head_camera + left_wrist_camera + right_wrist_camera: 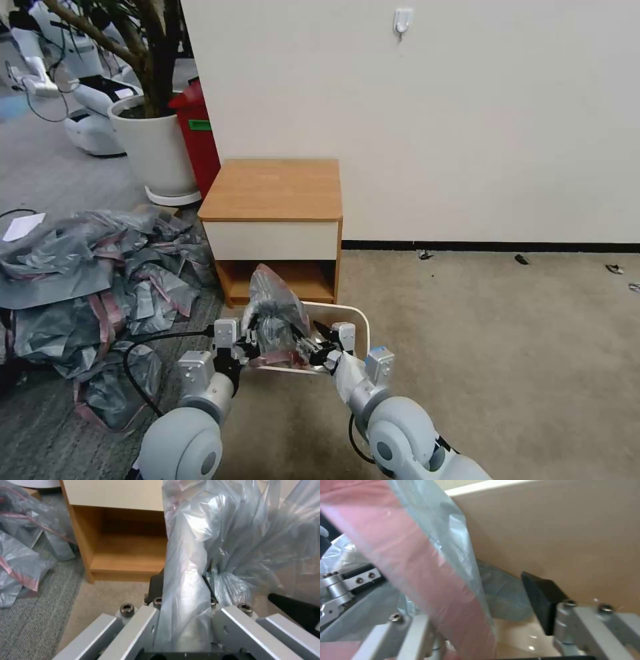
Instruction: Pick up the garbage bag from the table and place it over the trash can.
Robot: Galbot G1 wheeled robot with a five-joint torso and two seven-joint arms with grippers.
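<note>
Head view: I am seeing the garbage bag point(275, 313) bunching over the trash can point(360, 319), at 6 o'clock from the table point(273, 190). Left gripper point(248, 343) and right gripper point(313, 347) are flanking it.

Left wrist view: left gripper point(182, 600) is pinching the bag point(213, 542).

Right wrist view: right gripper point(480, 615) is half open and closing, the bag's pink band point(403, 555) passing between its fingers point(543, 600), inside the can point(560, 535).

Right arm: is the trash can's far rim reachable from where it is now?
Probably yes. The right gripper is already over the trash can, inside its opening, with the garbage bag bunched to its left. Nothing blocks the far rim; the table stands just behind it.
</note>
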